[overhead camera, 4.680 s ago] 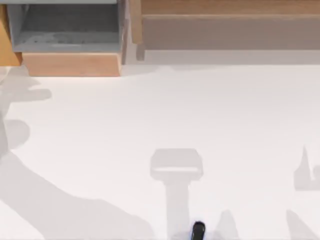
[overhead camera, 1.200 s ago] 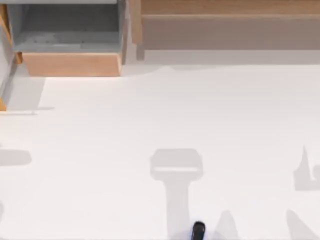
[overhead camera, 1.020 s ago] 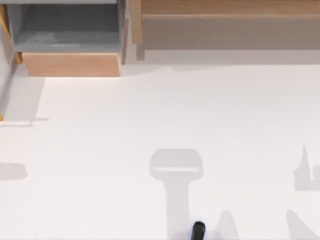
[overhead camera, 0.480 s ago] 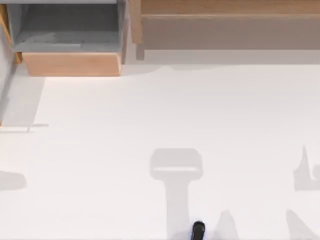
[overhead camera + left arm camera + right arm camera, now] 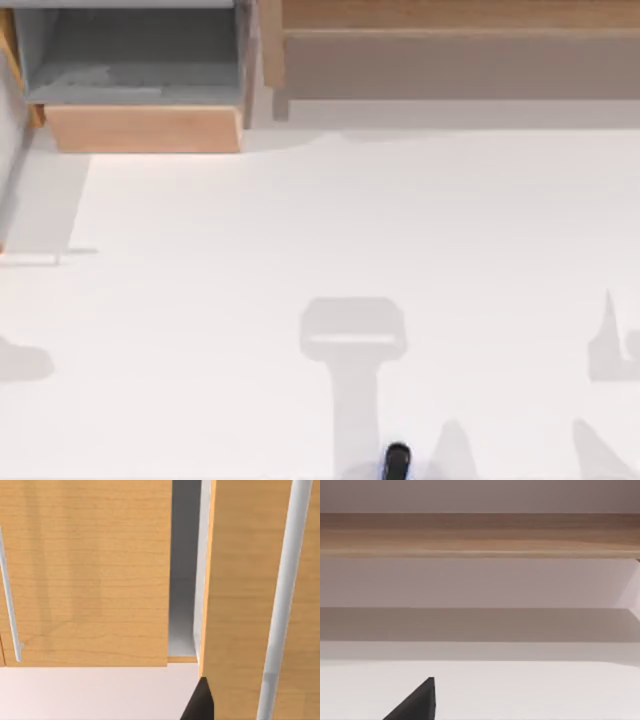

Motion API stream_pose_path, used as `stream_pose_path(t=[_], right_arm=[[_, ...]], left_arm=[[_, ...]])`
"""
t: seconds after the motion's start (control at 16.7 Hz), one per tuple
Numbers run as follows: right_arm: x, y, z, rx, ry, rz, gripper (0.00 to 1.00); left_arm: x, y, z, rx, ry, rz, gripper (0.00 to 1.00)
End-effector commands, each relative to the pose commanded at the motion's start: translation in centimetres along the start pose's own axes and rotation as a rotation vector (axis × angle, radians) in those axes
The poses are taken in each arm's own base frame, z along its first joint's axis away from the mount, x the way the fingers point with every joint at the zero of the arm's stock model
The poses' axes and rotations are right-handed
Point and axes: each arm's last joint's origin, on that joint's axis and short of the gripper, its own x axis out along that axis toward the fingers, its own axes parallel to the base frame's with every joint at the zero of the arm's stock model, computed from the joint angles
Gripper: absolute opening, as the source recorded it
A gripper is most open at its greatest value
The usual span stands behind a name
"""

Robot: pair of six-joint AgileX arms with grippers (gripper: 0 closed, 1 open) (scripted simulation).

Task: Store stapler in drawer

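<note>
The stapler is a tiny black object lying on the white table at the near edge, a little right of centre. The drawer stands pulled out at the far left, only its grey side and a bit of its front showing. In the left wrist view a dark tip of my left gripper sits close to a tan wooden panel with a silver bar handle, next to a grey gap. A dark tip of my right gripper hovers over bare table, facing the shelf.
A wide brown wooden shelf unit runs along the far edge to the right of the drawer, and its front edge shows in the right wrist view. Grey shadows lie on the white table at the left edge and near the stapler.
The small shadow at the table's left edge has drifted toward the near side. The large arm shadow seen earlier at the left is gone. The stapler has not moved, but the drawer has been pulled out toward the near side.
</note>
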Motion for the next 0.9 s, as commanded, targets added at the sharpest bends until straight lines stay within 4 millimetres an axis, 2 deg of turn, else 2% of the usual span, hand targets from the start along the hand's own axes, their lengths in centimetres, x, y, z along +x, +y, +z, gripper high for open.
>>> stream_pose_path(t=[0.18,0.24,0.72,0.9], right_arm=[[0.00,0.00,0.00,0.000,0.000,0.000,1.00],[0.00,0.00,0.00,0.000,0.000,0.000,1.00],[0.00,0.00,0.00,0.000,0.000,0.000,1.00],[0.00,0.00,0.00,0.000,0.000,0.000,1.00]], left_arm=[[0.00,0.00,0.00,0.000,0.000,0.000,0.98],[0.00,0.00,0.00,0.000,0.000,0.000,1.00],[0.05,0.01,0.01,0.001,-0.001,0.001,1.00],[-0.82,0.01,-0.04,0.002,0.000,0.002,1.00]])
